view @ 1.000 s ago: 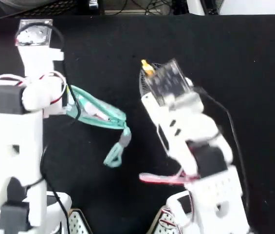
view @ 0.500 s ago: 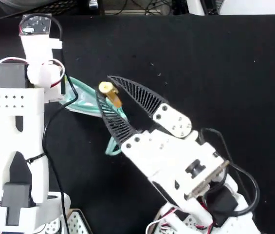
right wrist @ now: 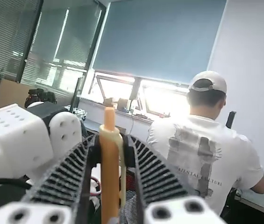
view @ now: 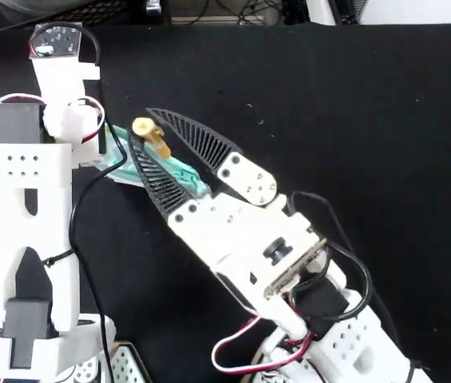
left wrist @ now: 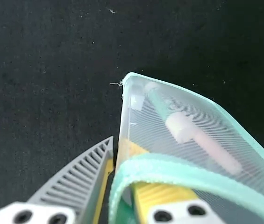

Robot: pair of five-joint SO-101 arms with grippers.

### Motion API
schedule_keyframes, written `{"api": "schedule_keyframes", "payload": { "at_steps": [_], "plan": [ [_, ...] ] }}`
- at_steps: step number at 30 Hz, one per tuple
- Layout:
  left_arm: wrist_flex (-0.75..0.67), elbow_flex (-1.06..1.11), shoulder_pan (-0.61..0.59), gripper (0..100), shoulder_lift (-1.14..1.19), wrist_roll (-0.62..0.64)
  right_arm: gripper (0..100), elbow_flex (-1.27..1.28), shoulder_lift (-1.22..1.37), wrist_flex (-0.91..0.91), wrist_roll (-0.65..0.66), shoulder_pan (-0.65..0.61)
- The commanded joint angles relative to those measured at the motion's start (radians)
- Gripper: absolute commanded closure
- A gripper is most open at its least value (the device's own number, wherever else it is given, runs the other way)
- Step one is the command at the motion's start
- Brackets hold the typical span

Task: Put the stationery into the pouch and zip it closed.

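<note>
The see-through pouch [left wrist: 188, 140] with teal trim hangs slightly above the black table. My left gripper [left wrist: 117, 161] is shut on its rim, beside the teal edge. Inside the pouch lies a white pen-like piece [left wrist: 202, 137]. In the high view the pouch [view: 179, 171] shows between the two arms, partly covered by my right gripper [view: 139, 125]. That gripper is shut on a yellow-orange pen [view: 150, 136], held over the pouch's end nearest the left arm. The pen [right wrist: 108, 158] stands upright between the black ribbed fingers [right wrist: 71, 172].
The left arm's white links [view: 25, 199] run along the table's left side. The right arm [view: 265, 255] crosses the middle from the near edge. The black table [view: 369, 120] stretches bare to the right and back. Cables lie beyond the far edge.
My right arm has swung left with the pen, from mid-table to over the pouch, now covering the pouch's strap. The left arm shifted early on, then held the pouch still.
</note>
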Motion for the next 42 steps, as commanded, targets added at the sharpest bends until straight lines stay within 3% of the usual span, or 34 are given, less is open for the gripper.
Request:
{"api": "schedule_keyframes", "payload": {
  "at_steps": [1,7,16,22,32,37,40,42],
  "plan": [
    [0.003,0.004,-0.002,97,0.008,0.008,98.6,0.041,0.019,-0.017,-0.009,-0.028],
    [0.003,0.004,-0.002,97,0.003,0.008,98.6,0.111,0.018,-0.018,-0.009,-0.057],
    [0.003,0.031,-0.002,97,0.0,0.008,98.6,-0.099,0.019,-0.011,-0.005,-0.091],
    [0.003,0.031,-0.004,97,-0.002,0.008,98.6,-0.044,0.024,0.018,-0.003,-0.137],
    [0.015,0.031,-0.004,97,-0.002,0.005,98.5,0.206,0.018,0.018,-0.002,0.008],
    [0.015,0.03,-0.004,97,-0.002,0.005,98.4,0.268,0.022,0.026,-0.002,0.018],
    [0.015,0.03,-0.004,97,-0.002,0.005,96.2,0.229,0.024,0.117,-0.002,0.018],
    [0.015,0.03,-0.004,97,-0.002,0.005,88.1,0.153,0.024,0.25,-0.006,0.017]
  ]
}}
